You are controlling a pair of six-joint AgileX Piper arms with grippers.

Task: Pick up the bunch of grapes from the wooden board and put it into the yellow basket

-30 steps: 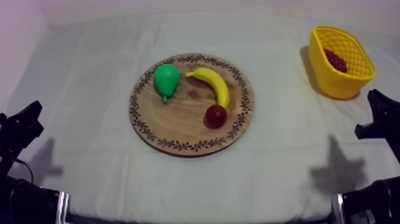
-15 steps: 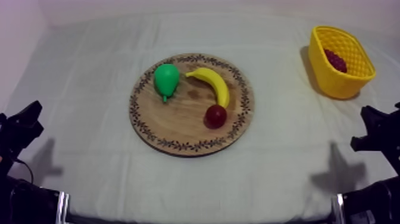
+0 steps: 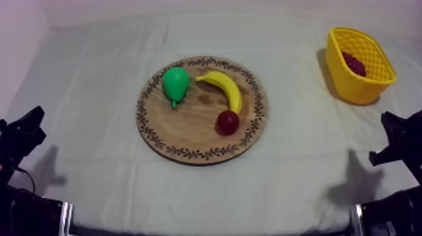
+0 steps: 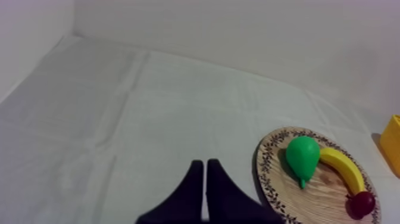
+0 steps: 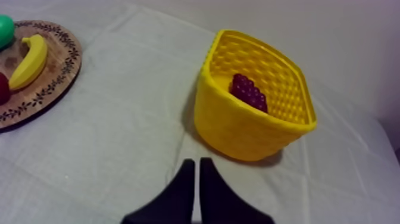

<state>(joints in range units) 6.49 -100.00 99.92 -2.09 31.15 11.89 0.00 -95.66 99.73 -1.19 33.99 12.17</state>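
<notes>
Layout: round wooden board with a patterned rim [image 3: 188, 135] sits mid-table, with bare grey-white cloth [image 3: 94, 81] all round it. Left of the board the cloth runs open to the table's left edge. A wide open strip lies between the board and the yellow lattice basket [image 3: 363, 91]. The basket stands at the far right, close to the table's right edge and well apart from the board.

Tools: the left gripper [image 4: 204, 167] has its two black fingers pressed together into a narrow wedge, holding nothing, over bare cloth beside the board's rim. From above it sits low at the left edge. The right gripper [image 5: 197, 164] is the same, fingers flat against each other and empty. It points at the basket's near wall across a patch of bare cloth, low at the right edge from above.

Task item: the dark red-purple bunch of toy grapes [image 5: 249, 92] is inside the basket, against its inner wall. It is a tapering cluster of small round beads, partly hidden by the near wall.

On the board: green pear [image 3: 175, 83], yellow banana [image 3: 223, 88] beside it, small red fruit [image 3: 227, 122] just at the banana's lower end.
</notes>
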